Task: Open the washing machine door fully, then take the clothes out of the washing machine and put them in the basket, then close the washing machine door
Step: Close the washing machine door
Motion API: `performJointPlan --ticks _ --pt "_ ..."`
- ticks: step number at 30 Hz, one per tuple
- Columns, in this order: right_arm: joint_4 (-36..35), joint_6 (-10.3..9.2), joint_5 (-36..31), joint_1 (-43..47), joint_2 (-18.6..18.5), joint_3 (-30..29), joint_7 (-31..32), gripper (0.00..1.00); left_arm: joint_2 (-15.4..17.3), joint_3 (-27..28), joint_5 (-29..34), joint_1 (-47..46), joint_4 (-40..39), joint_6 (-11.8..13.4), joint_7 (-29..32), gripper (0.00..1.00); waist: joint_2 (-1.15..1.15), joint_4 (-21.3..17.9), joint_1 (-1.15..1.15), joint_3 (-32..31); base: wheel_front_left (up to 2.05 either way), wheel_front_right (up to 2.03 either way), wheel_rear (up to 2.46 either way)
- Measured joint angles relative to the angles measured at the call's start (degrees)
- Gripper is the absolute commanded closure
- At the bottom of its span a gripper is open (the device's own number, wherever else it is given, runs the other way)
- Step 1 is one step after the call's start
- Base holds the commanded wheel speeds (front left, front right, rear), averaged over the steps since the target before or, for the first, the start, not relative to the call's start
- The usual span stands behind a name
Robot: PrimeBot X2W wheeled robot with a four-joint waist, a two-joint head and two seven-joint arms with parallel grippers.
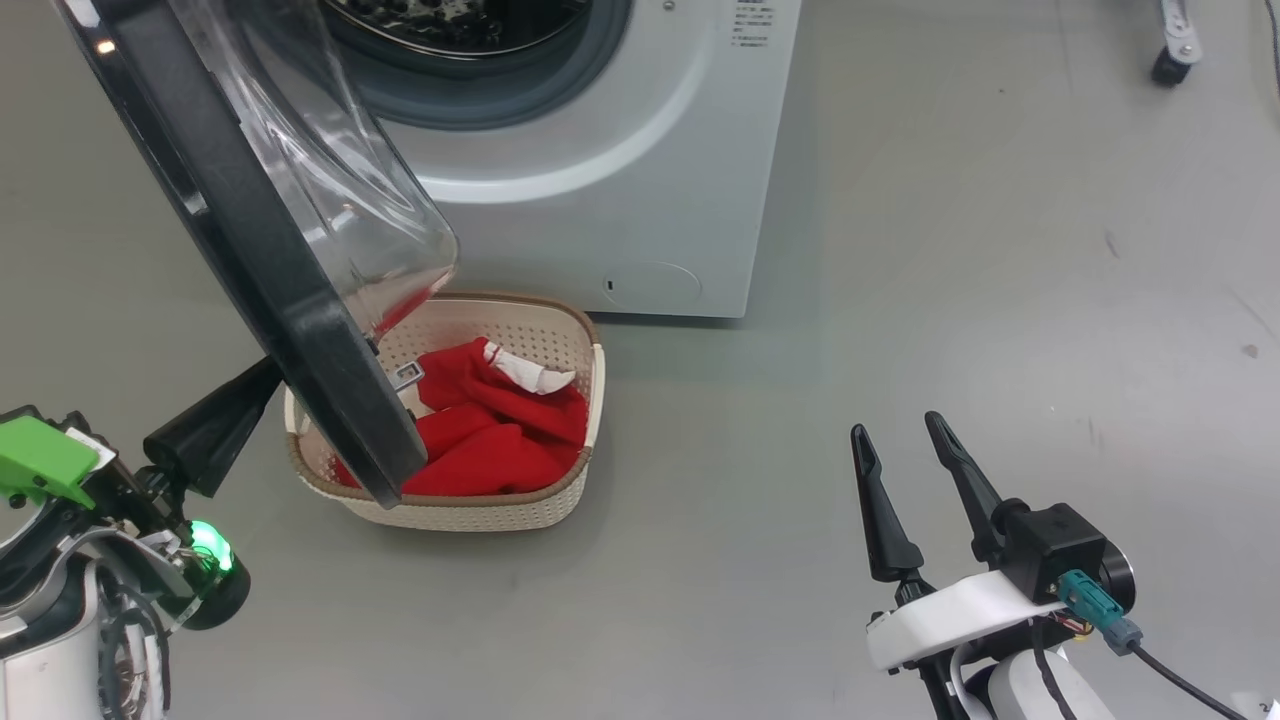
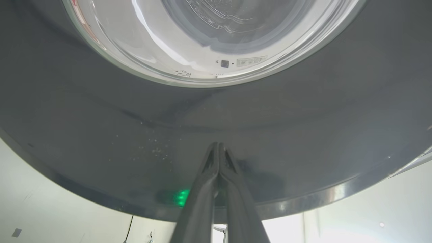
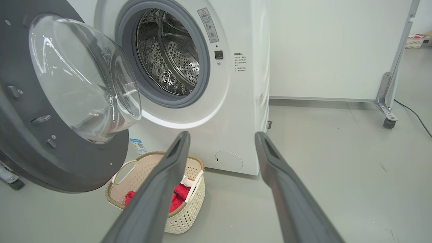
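The washing machine door (image 1: pixel 235 230) stands partly open, its black rim slanting over the left of the basket (image 1: pixel 470 512). My left gripper (image 1: pixel 268 370) is shut, its tips (image 2: pixel 218 145) pressed against the door's black outer face (image 2: pixel 101 135). Red clothes (image 1: pixel 490 440) with white trim lie in the basket, which sits on the floor in front of the washing machine (image 1: pixel 620 180). The steel drum (image 3: pixel 172 57) looks bare. My right gripper (image 1: pixel 897 425) hovers open and holds nothing to the right, above the floor. Past its tips (image 3: pixel 221 135) are the door (image 3: pixel 67 168), basket (image 3: pixel 189 209) and clothes (image 3: pixel 177 197).
A wheeled frame's castor (image 1: pixel 1170 60) stands at the far right on the grey floor, beside a white panel (image 3: pixel 337 50). Another small basket (image 3: pixel 415 40) sits far back right. A cable (image 3: pixel 411 111) runs along the floor there.
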Motion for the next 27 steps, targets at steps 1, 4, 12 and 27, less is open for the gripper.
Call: performJointPlan --ticks 1,4,12,27 --pt "-0.01 -0.05 0.11 0.0 0.0 0.0 0.0 0.0 -0.08 0.11 -0.03 0.0 -0.09 -0.01 -0.3 1.0 0.0 -0.68 0.0 0.02 0.0 0.0 0.0" --pt "-0.04 -0.44 0.15 0.0 0.0 0.21 0.0 0.0 -0.57 0.42 -0.11 -0.03 -0.49 0.0 -1.63 1.0 0.0 -2.78 0.0 0.11 0.0 0.0 0.0" --pt "-0.08 -0.49 0.36 0.0 0.0 0.48 0.0 0.0 -1.14 1.22 0.07 -0.48 -0.63 -0.01 -7.05 1.0 0.0 -8.56 0.0 0.3 0.0 0.0 0.0" --pt "-0.05 -0.54 0.66 0.03 0.0 1.0 0.0 0.0 -2.02 1.31 0.88 -5.06 1.13 0.0 -18.74 1.0 0.0 -17.63 0.0 0.13 0.0 0.0 0.0"
